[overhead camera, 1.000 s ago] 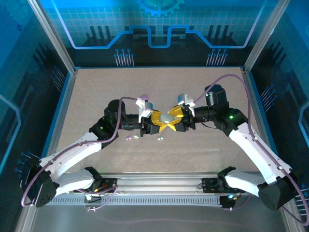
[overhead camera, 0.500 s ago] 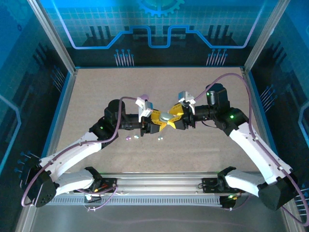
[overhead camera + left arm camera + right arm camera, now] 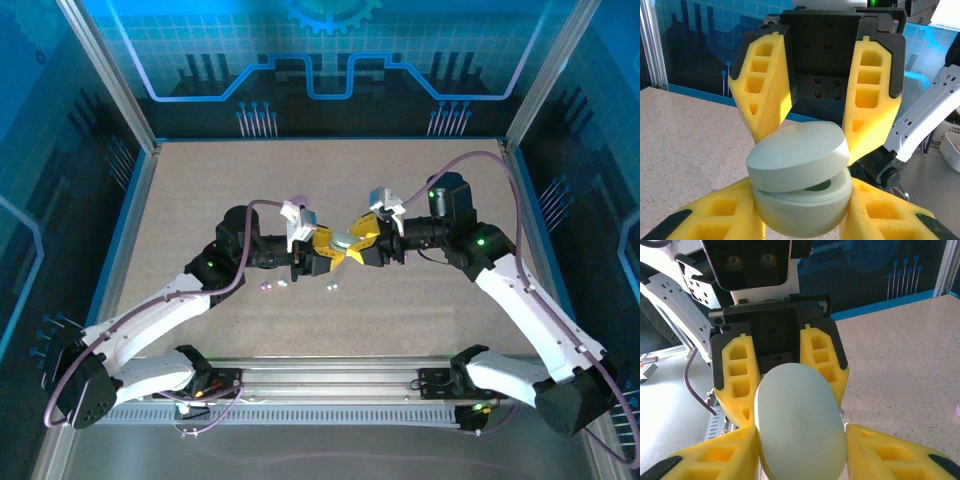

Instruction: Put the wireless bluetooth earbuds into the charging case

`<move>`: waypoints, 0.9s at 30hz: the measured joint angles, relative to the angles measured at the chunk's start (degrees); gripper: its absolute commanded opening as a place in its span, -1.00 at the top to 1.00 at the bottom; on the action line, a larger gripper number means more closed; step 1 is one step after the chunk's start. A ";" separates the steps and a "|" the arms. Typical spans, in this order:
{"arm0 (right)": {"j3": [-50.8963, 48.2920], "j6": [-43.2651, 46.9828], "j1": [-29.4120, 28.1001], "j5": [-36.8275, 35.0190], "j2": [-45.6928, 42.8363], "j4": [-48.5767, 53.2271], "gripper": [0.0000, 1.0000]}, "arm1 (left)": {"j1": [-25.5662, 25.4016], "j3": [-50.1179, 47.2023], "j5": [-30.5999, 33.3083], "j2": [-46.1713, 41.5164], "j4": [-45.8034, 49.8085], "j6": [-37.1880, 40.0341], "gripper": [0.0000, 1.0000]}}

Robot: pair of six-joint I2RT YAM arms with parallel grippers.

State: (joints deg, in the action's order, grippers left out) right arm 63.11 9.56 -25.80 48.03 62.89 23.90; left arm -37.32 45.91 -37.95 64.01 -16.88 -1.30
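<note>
Left arm reaches inward to mid-table. The left gripper (image 3: 330, 255) has its jaws clamped on the lower half of a mint green charging case (image 3: 799, 167), which is held above the table (image 3: 200, 190). The lid is raised a crack, with a dark gap under its edge. A few tiny earbuds (image 3: 265, 287) lie loose on the table, just nearer than the left gripper. The right gripper (image 3: 358, 245) meets it from the opposite side, its yellow fingers (image 3: 871, 105) pressed against both sides of the lid.

Top view overhead, facing down; wrist views close, opposed, sharing case (image 3: 800, 177).
</note>
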 measured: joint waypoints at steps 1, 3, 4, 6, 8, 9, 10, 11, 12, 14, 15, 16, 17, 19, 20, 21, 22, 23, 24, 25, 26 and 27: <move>0.00 -0.15 0.00 -0.07 -0.04 -0.20 0.06 | 0.00 0.00 0.00 0.00 -0.09 0.00 0.50; 0.00 -0.39 0.00 -0.52 -0.17 -0.94 0.05 | 0.00 0.00 -0.09 0.00 0.00 0.02 0.49; 0.00 -0.61 0.07 -1.51 -0.26 -2.19 0.05 | -0.13 -0.07 -0.98 0.00 0.44 0.11 0.49; 0.00 -0.90 0.57 -2.86 -0.31 -3.96 0.05 | -0.98 -0.15 -2.27 0.00 1.27 0.31 0.49; 0.00 -1.07 0.76 -3.67 -0.31 -4.92 0.05 | -1.46 -0.15 -3.08 0.00 1.62 0.42 0.49; 0.00 -1.07 0.76 -3.82 -0.31 -5.03 0.06 | -1.49 -0.15 -3.15 0.00 1.62 0.42 0.49; 0.00 -1.05 0.74 -3.98 -0.31 -5.14 0.07 | -1.46 -0.15 -3.30 -0.04 1.62 0.42 0.50; 0.00 -1.03 0.74 -4.09 -0.31 -5.14 0.07 | -1.42 -0.15 -3.32 -0.04 1.60 0.42 0.49; 0.00 -1.03 0.74 -4.07 -0.31 -5.11 0.06 | -1.42 -0.15 -3.32 -0.09 1.62 0.42 0.50; 0.00 -0.96 0.74 -3.85 -0.26 -5.07 0.04 | -1.42 -0.15 -3.32 -0.11 1.60 0.42 0.49; 0.07 -0.74 0.76 -3.43 -0.20 -4.90 0.04 | -1.42 -0.17 -3.32 -0.11 1.62 0.42 0.48; 0.33 -0.55 0.76 -2.95 0.04 -4.37 0.04 | -1.44 -0.22 -3.32 -0.11 1.60 0.42 0.48; 0.76 -0.35 0.76 -2.47 0.39 -3.74 0.05 | -1.46 -0.33 -3.30 -0.20 1.60 0.44 0.47; 1.90 0.35 0.76 -1.73 1.38 -2.21 0.09 | -1.46 -0.50 -3.30 -0.39 1.57 0.42 0.41; 2.49 0.81 0.76 -1.20 1.99 -1.33 0.13 | -1.46 -0.63 -3.30 -0.50 1.44 0.42 0.41; 3.08 1.31 0.74 -0.72 2.62 -0.31 0.19 | -1.46 -0.76 -3.28 -0.59 1.31 0.42 0.41; 3.48 1.64 0.74 -0.20 3.13 0.26 0.20 | -1.46 -0.83 -3.23 -0.63 1.20 0.39 0.41; 3.85 2.10 0.74 0.28 3.63 1.05 0.20 | -1.46 -0.87 -3.08 -0.63 1.16 0.39 0.42; 4.11 2.47 0.74 0.66 4.04 1.70 0.21 | -1.46 -0.98 -2.91 -0.63 0.98 0.39 0.42; 4.22 2.75 0.74 0.96 4.33 2.27 0.25 | -1.46 -1.07 -2.84 -0.63 0.85 0.39 0.42; 4.28 3.13 0.74 1.18 4.59 3.04 0.29 | -1.46 -1.11 -2.80 -0.63 0.81 0.39 0.42; 4.31 3.37 0.72 1.46 4.79 3.54 0.37 | -1.46 -1.11 -2.73 -0.63 0.72 0.39 0.42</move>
State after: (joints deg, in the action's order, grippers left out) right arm 67.42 12.93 -25.08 49.50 67.68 27.44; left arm -38.79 44.80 -40.69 63.37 -16.16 -0.91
